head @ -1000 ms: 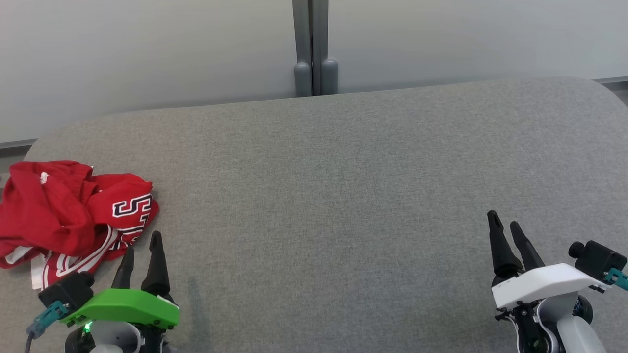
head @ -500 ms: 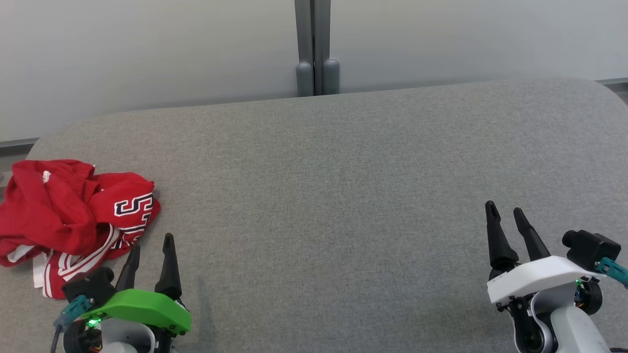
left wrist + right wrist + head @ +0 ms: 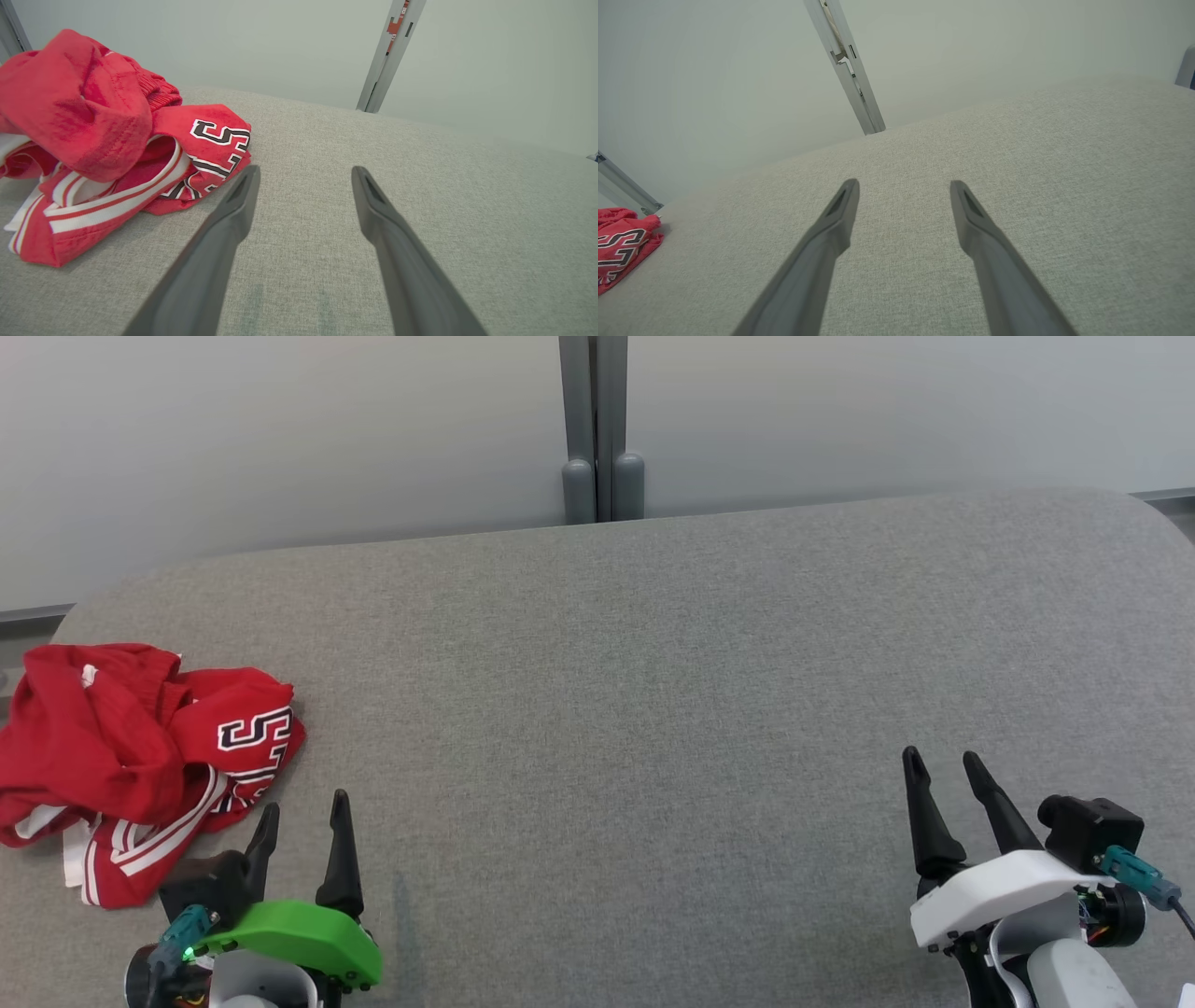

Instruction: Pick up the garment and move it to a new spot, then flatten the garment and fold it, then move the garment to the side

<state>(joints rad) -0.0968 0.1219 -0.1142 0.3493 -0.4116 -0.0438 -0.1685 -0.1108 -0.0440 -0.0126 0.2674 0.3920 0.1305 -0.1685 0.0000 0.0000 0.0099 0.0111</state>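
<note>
1. Landmark: grey post (image 3: 602, 429), upright behind the far edge of the grey padded table (image 3: 653, 663); I take every place below from it
2. Garment (image 3: 140, 756): 1 item, red with white stripes and dark lettering. It lies in a crumpled heap on the table, far to the left of the post and nearer to me, close to the table's left edge. Not lifted, not flattened, not folded
3. Left gripper (image 3: 305, 801): green shell, left of the post on my near side, just beside the garment's near right corner. Its 2 fingers stand apart with nothing between them. My left wrist view puts the lettered fold close by the left fingertip, with no contact I can make out
4. Right gripper (image 3: 941, 754): white shell, well to the right of the post on my near side, over bare table. Fingers apart, empty
5. Change over the last 1 second: the left gripper has slid toward the post's line and now sits clear of the striped hem that its left finger overlapped in my head view. The right gripper has drifted slightly toward that line too. The garment has not stirred and both jaws stayed wide
6. Meaning, as I judge it: step 1 is still unstarted. The left gripper has moved off the cloth, so I must bring it back over the heap before closing
</note>
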